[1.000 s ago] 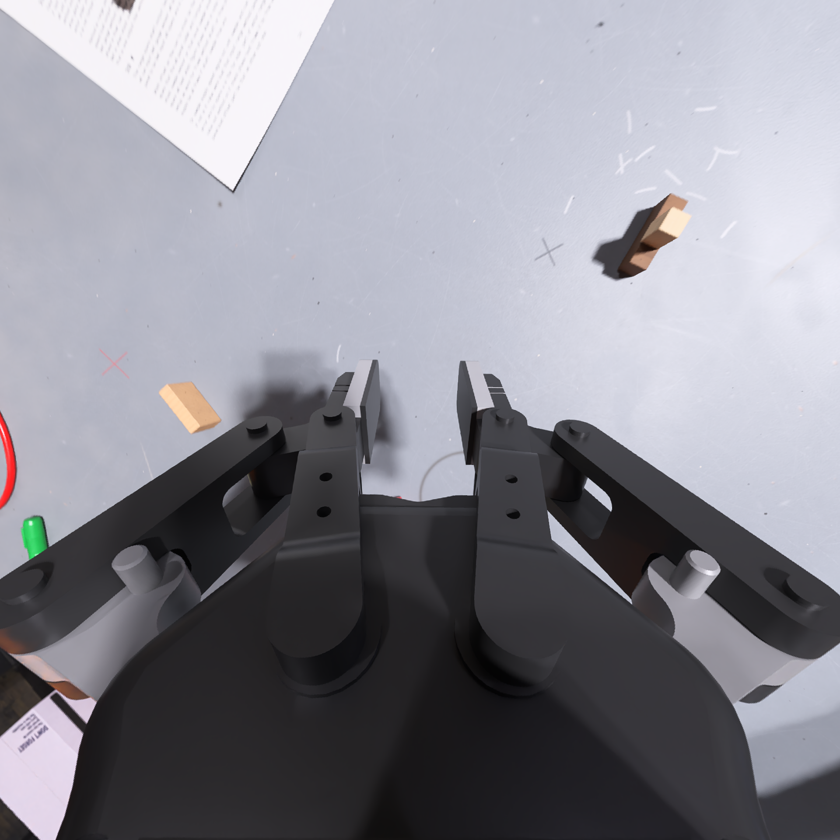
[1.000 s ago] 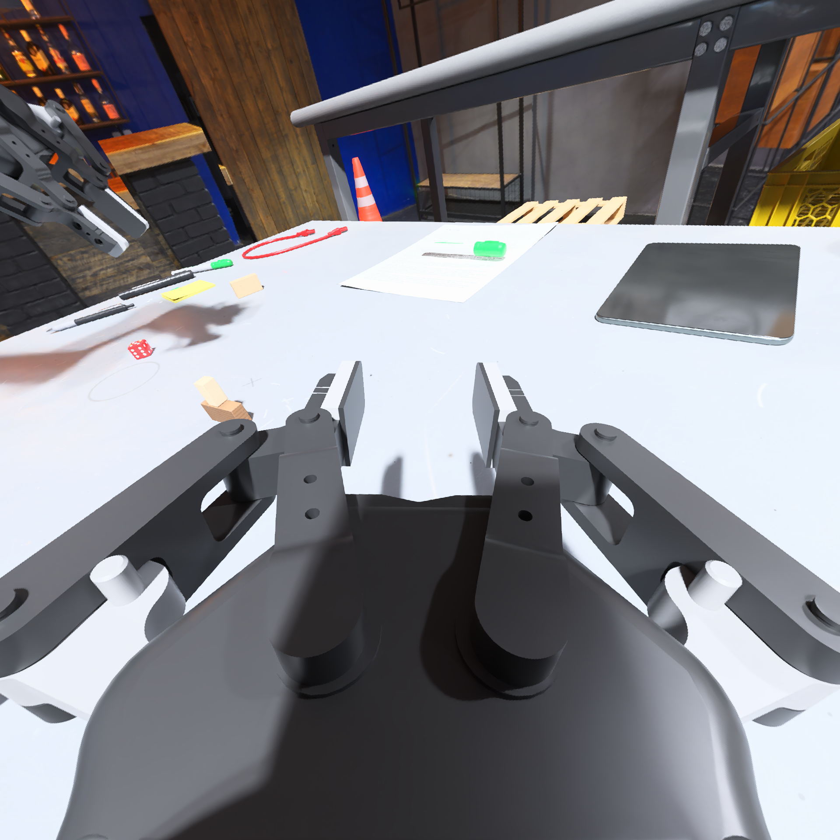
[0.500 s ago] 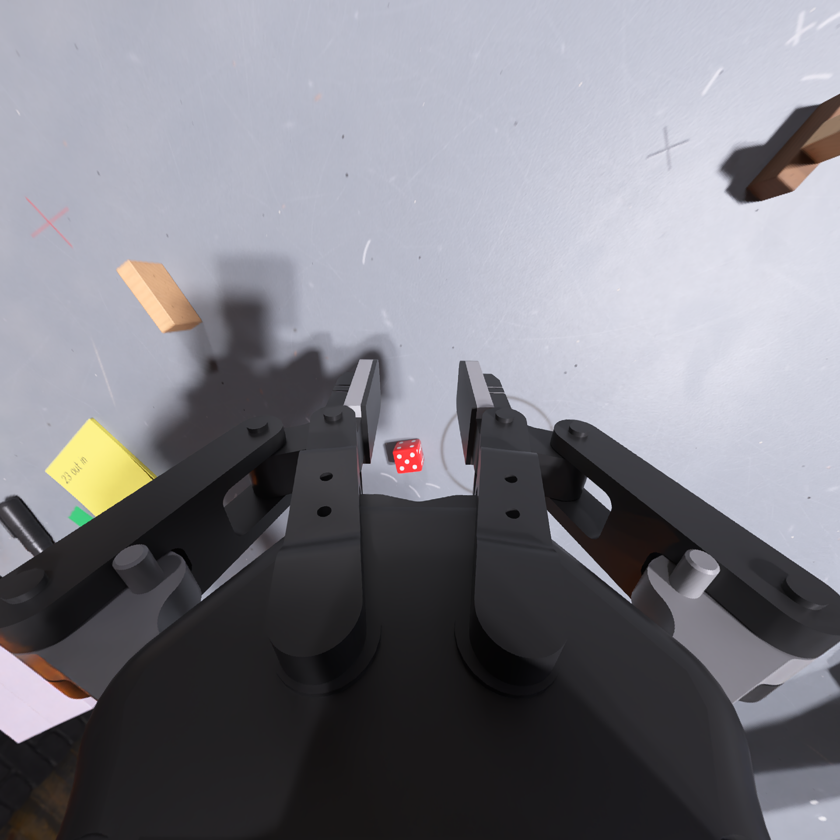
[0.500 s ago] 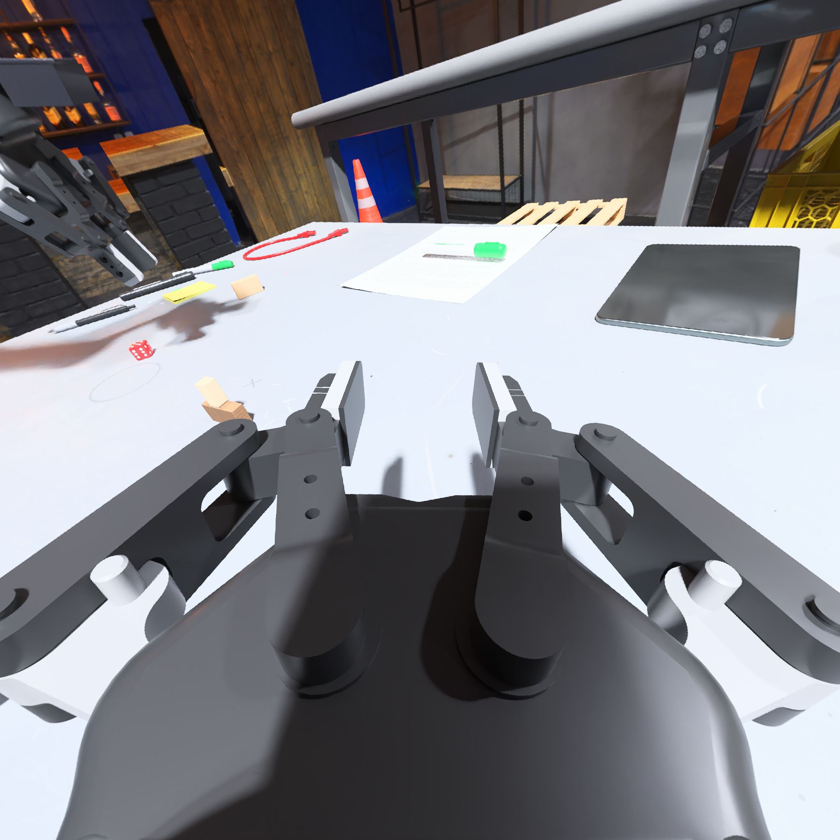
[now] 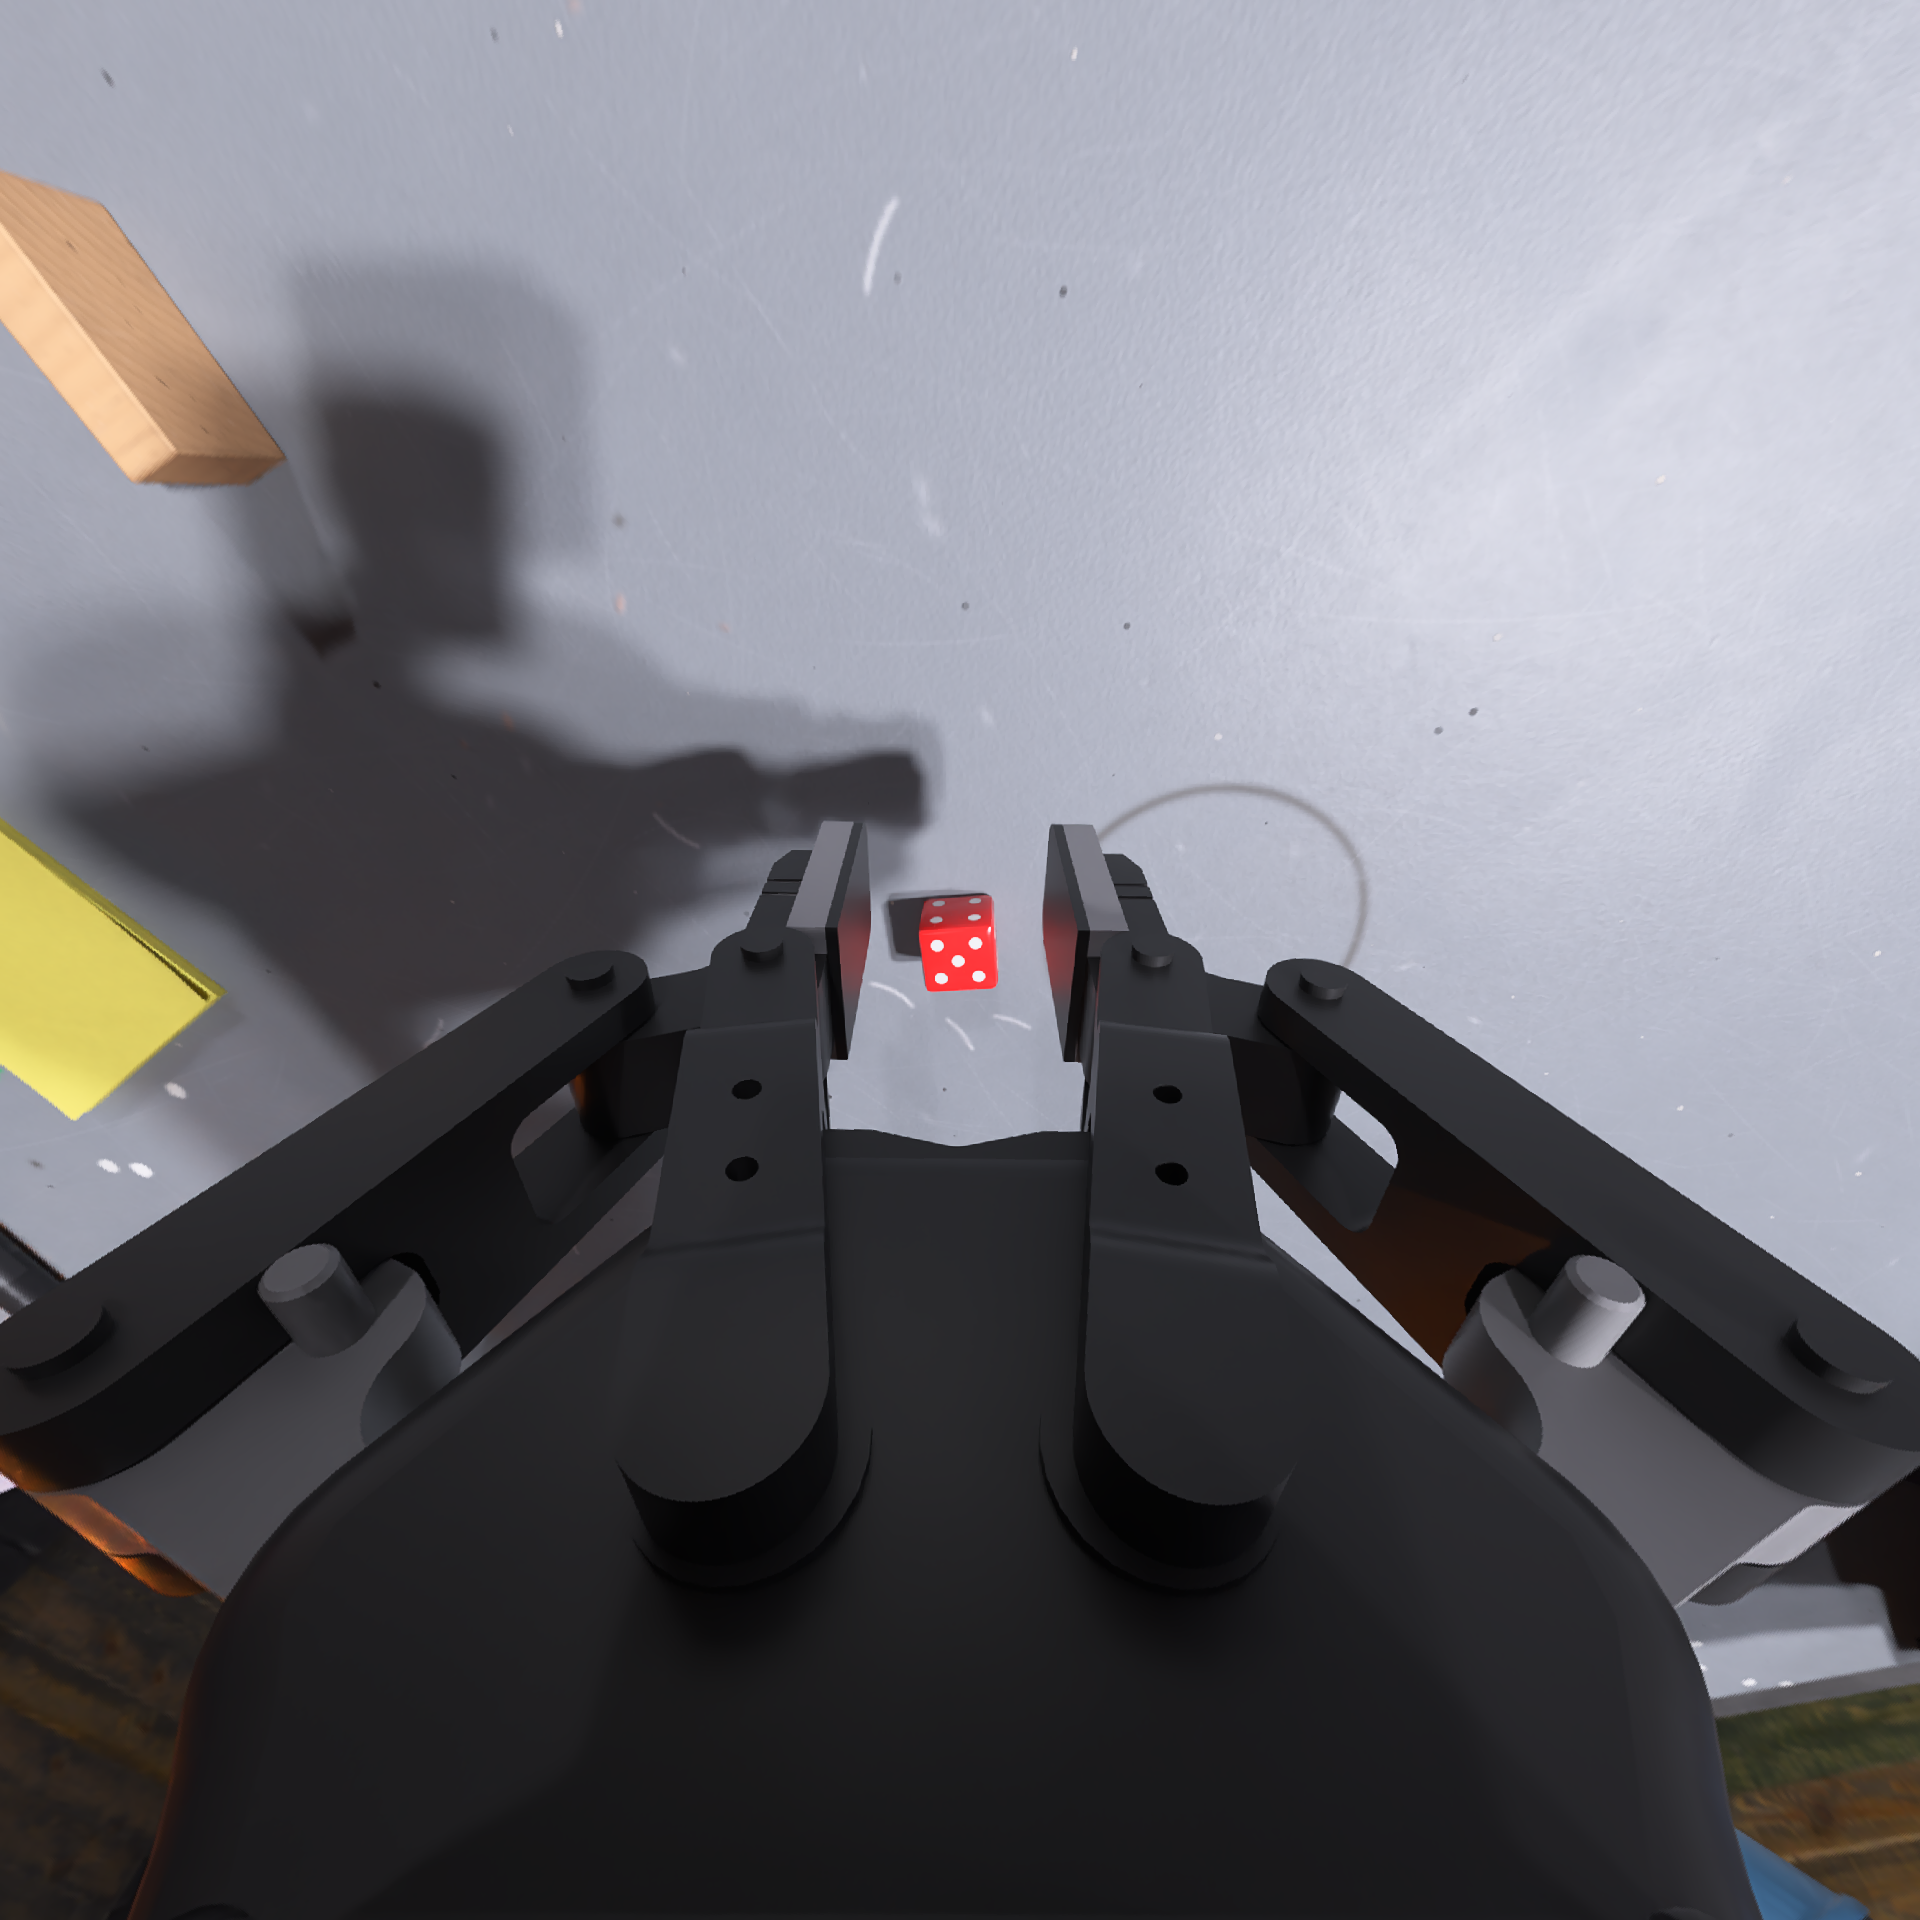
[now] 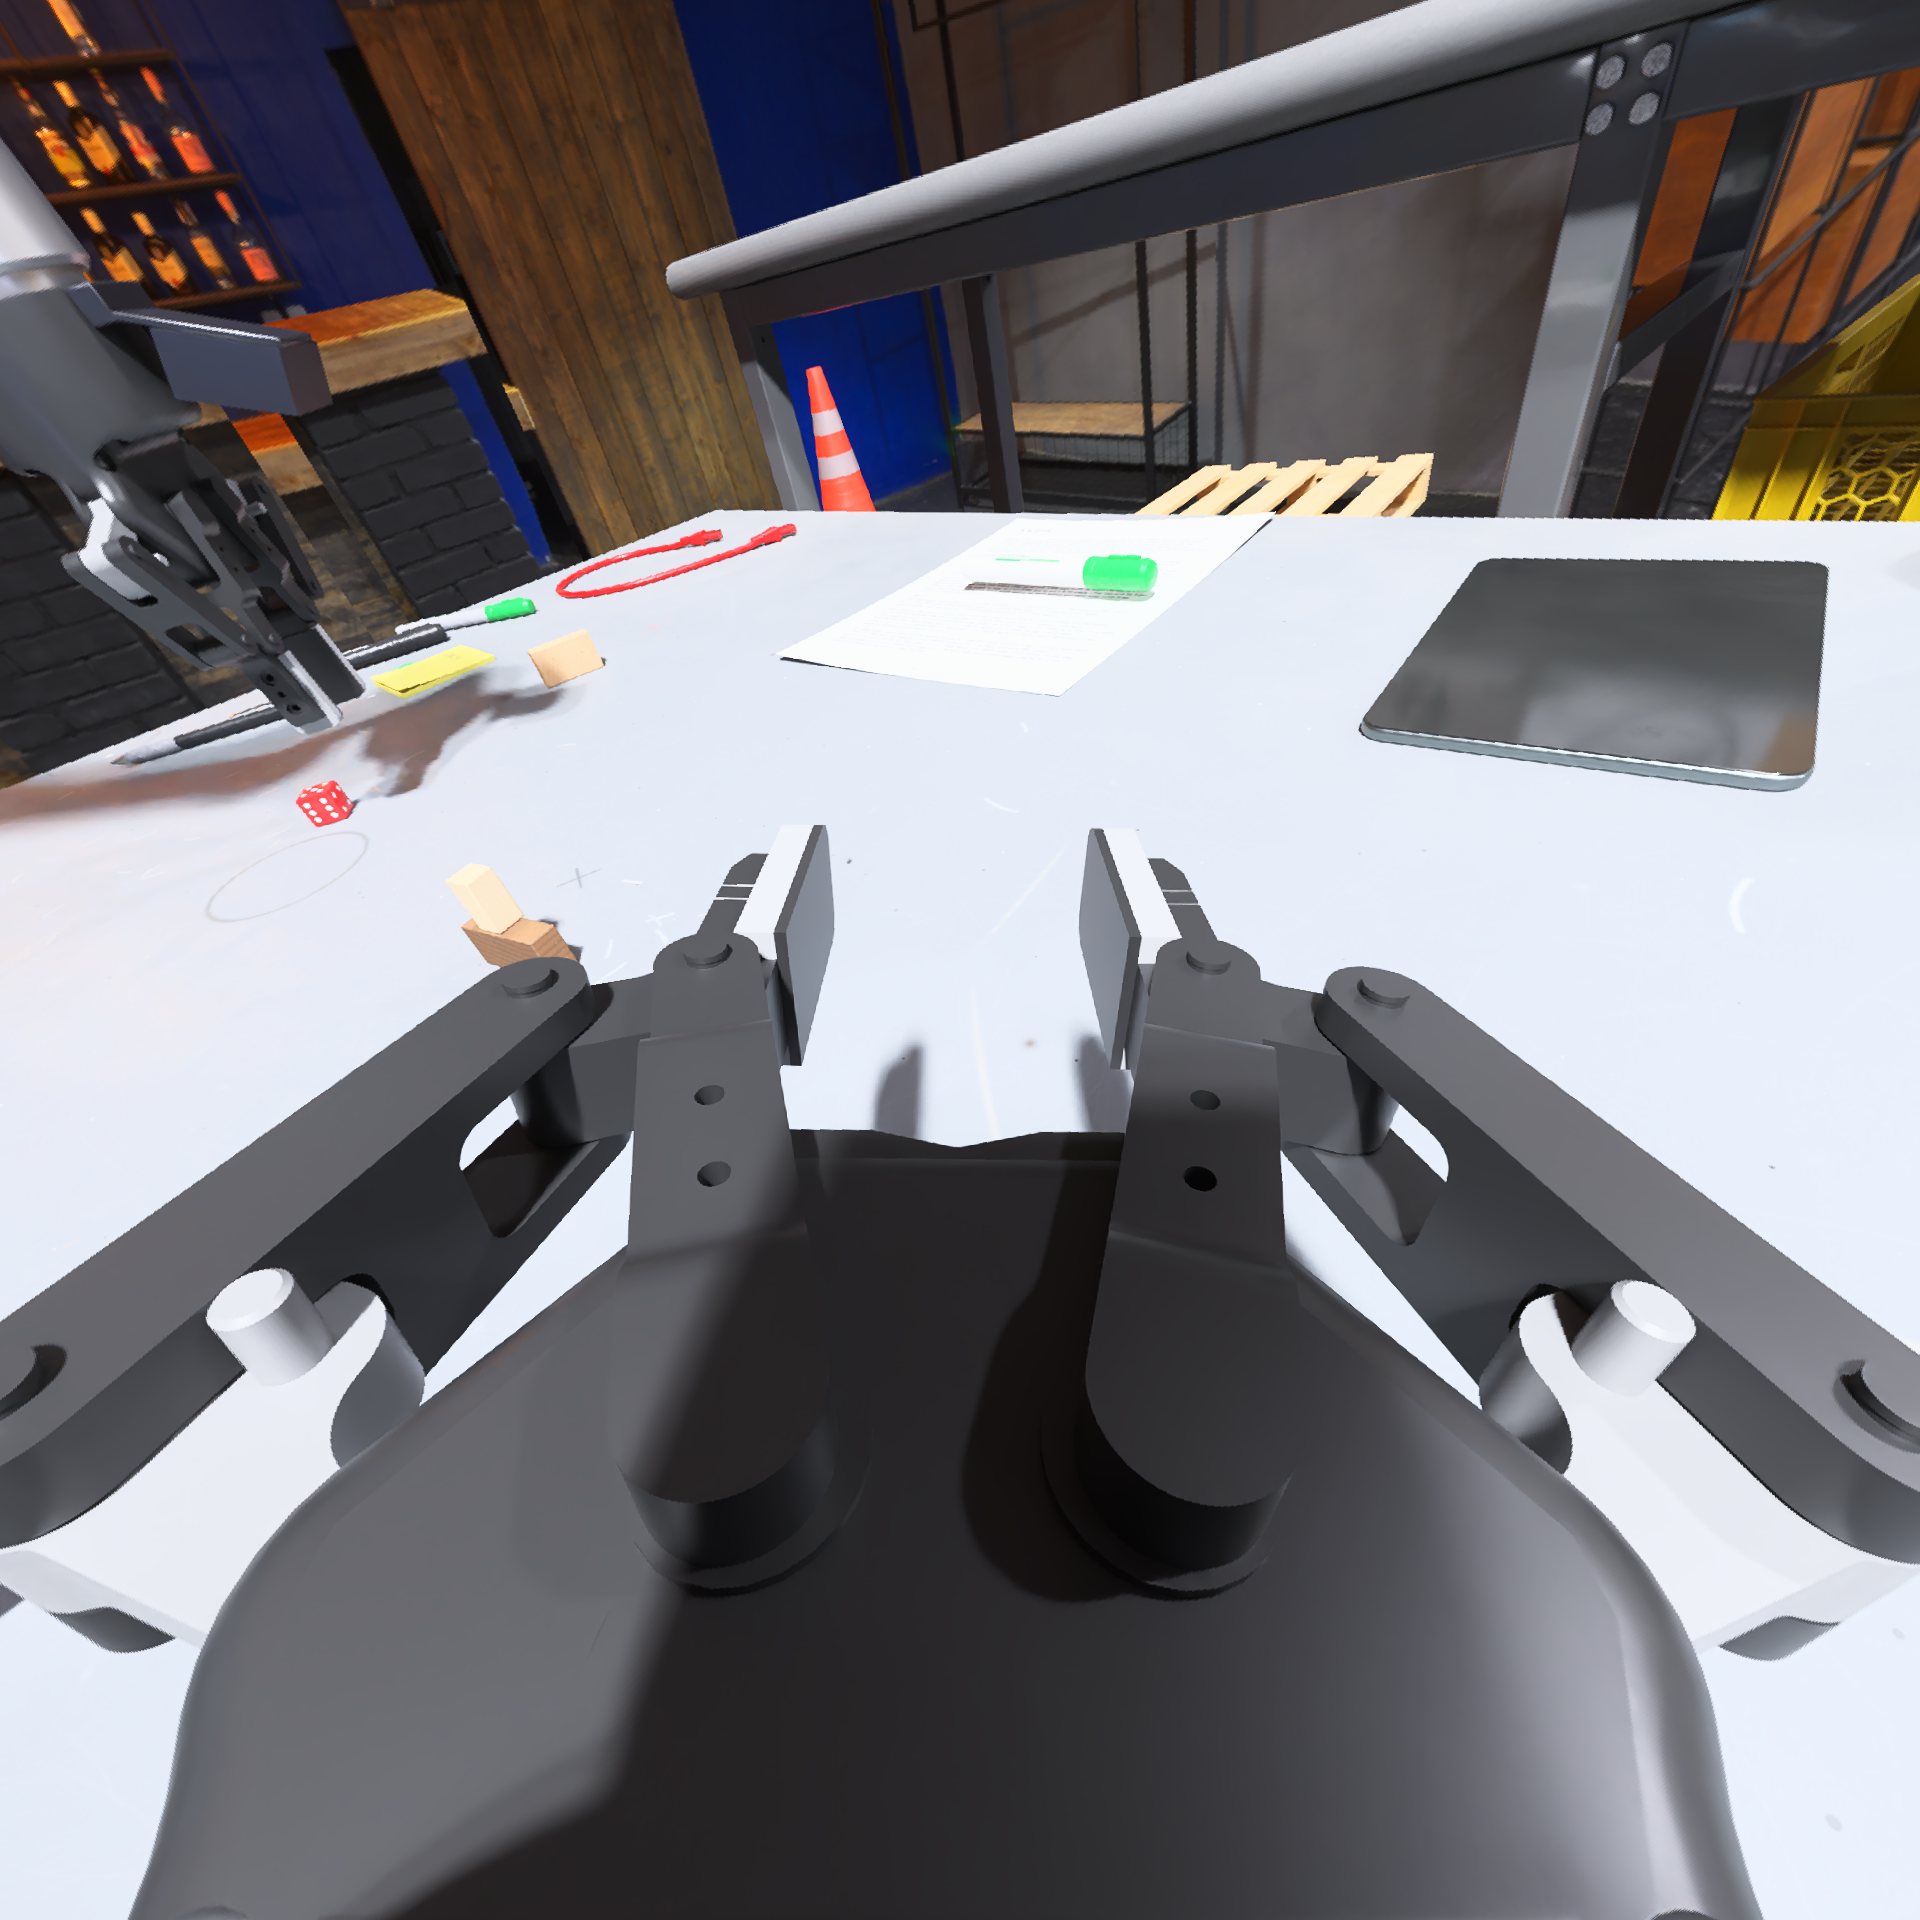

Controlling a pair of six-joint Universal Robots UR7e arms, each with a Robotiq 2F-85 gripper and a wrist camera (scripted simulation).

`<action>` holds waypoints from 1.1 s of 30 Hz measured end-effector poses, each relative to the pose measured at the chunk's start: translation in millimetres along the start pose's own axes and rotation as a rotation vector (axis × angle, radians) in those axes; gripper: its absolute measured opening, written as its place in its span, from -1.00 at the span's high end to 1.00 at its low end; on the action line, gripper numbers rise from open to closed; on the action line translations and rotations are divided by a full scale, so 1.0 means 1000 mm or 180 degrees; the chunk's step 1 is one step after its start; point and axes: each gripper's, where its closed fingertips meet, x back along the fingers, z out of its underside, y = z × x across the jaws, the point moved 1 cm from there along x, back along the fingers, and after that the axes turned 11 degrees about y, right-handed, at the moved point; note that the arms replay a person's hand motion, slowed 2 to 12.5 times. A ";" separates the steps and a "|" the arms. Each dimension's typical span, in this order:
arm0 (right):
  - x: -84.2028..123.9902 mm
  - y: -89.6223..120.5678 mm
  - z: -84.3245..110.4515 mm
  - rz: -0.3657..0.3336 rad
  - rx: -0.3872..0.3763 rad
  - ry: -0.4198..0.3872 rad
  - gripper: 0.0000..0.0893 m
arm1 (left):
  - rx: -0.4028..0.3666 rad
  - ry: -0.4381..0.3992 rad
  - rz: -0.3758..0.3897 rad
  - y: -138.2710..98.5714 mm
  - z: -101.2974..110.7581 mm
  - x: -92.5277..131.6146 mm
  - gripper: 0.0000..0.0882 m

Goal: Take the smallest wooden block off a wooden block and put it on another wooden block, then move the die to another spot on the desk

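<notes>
A small red die (image 5: 958, 941) with white pips lies on the grey desk, straight between my left gripper's (image 5: 956, 925) open fingers; the gripper is above it, apart from it. In the right wrist view the die (image 6: 324, 803) shows at the left with the left gripper (image 6: 296, 696) above it. A small pale wooden block (image 6: 483, 897) sits on a darker wooden block (image 6: 525, 941) left of my right gripper (image 6: 956, 925), which is open and empty. A flat tan wooden block (image 5: 114, 332) lies at the upper left; it also shows in the right wrist view (image 6: 566, 657).
A yellow note pad (image 5: 83, 987) lies left of the left gripper. In the right wrist view there are a dark tablet (image 6: 1621, 665), a white sheet (image 6: 1018, 613) with a green object (image 6: 1119, 570), a red cable (image 6: 665, 561) and pens (image 6: 468, 615).
My left gripper has come down toward the desk and over the die, which now lies between its open fingers. The right gripper has not moved.
</notes>
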 end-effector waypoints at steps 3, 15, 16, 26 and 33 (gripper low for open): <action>0.000 0.000 0.000 0.0000 -0.0002 0.0001 0.03 | 0.0047 0.0087 0.0059 0.002 0.004 -0.007 0.30; -0.001 0.000 0.000 0.0003 -0.0009 0.0014 0.03 | 0.0242 0.0360 0.0212 0.006 0.018 -0.029 0.33; -0.001 0.000 0.001 0.0003 -0.0009 0.0016 0.03 | 0.0252 0.0378 0.0221 0.006 0.019 -0.030 0.33; -0.001 -0.001 0.001 0.0005 -0.0013 0.0022 0.03 | 0.0302 0.0435 0.0328 0.005 0.023 -0.039 0.34; -0.001 -0.001 0.001 0.0008 -0.0019 0.0023 0.03 | 0.0297 0.0419 0.0396 0.003 0.023 -0.040 0.34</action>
